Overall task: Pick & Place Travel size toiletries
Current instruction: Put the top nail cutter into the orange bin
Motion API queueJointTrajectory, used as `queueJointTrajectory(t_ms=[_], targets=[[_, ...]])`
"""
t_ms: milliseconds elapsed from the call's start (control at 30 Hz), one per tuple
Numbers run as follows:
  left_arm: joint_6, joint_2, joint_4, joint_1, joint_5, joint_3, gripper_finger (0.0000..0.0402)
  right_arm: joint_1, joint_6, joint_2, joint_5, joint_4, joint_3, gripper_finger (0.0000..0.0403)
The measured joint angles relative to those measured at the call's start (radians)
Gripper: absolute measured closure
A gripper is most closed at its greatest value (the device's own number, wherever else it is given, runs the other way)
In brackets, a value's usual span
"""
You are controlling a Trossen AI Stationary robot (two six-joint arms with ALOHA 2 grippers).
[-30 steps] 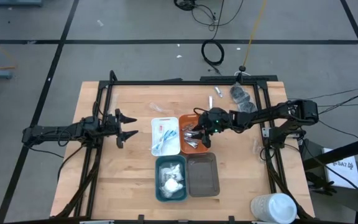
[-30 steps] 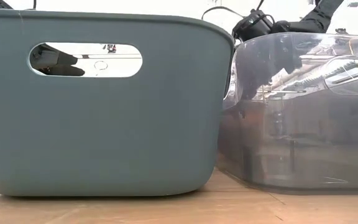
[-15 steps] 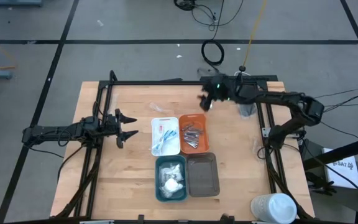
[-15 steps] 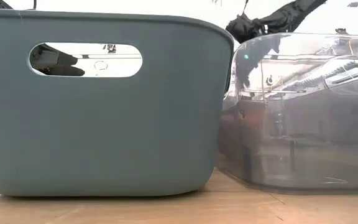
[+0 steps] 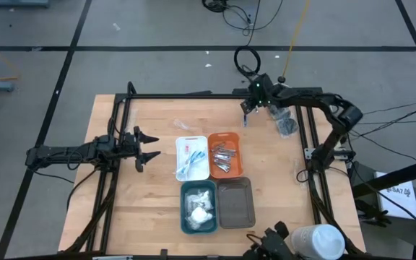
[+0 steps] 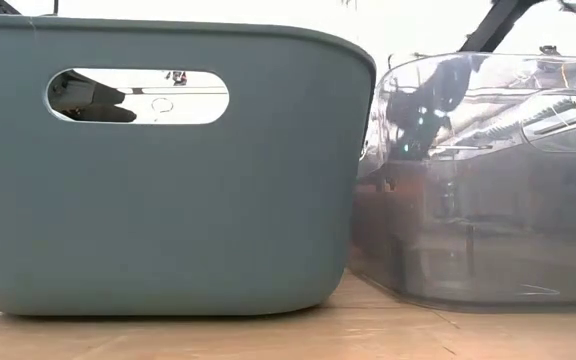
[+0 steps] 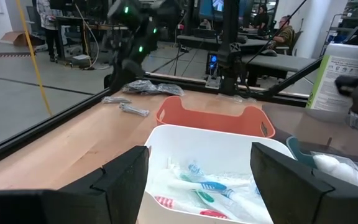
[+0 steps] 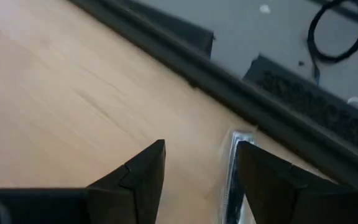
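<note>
My right gripper (image 5: 246,108) (image 8: 201,152) hovers open at the table's far edge, fingers pointing down. A silver metallic piece (image 8: 230,177) (image 5: 245,119) lies on the wood between them, close to one finger (image 8: 260,174). Dark grey roundish pieces (image 5: 284,120) lie to its right. The orange tray (image 5: 224,153) holds silver pieces. The white tray (image 5: 192,157) (image 7: 210,168) holds pink and blue sticks, and the teal tray (image 5: 198,206) holds white sachets. My left gripper (image 5: 147,144) waits open, left of the white tray.
A grey tray (image 5: 237,203) sits right of the teal one. The big white cup (image 5: 321,241) stands at the near right corner. A clear wrapper (image 5: 183,125) lies beyond the white tray. A black frame rail (image 8: 229,93) borders the far edge. Tray walls (image 6: 168,170) fill the low view.
My right gripper has left the orange tray and swung toward the table's far edge. It now stands over the silver piece near the far rail. The left arm has kept still.
</note>
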Motion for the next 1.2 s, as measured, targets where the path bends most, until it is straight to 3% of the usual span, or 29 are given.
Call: queueJointTrajectory(t_ms=[267,633,767,1033,1200], targets=[[0.0,0.0,0.0,0.0,0.0,0.0,0.0128,-0.045,0.013,0.125,0.005,0.016,0.002,0.0219],[0.0,0.0,0.0,0.0,0.0,0.0,0.0128,-0.064,-0.02,0.128,0.008,-0.018,0.002,0.0224],[0.0,0.0,0.0,0.0,0.0,0.0,0.0128,-0.064,-0.04,0.128,0.008,-0.048,0.002,0.0256],[0.0,0.0,0.0,0.0,0.0,0.0,0.0128,-0.063,-0.067,0.127,0.002,-0.069,0.002,0.0359],[0.0,0.0,0.0,0.0,0.0,0.0,0.0128,-0.063,-0.097,0.127,0.0,-0.07,0.002,0.0365]])
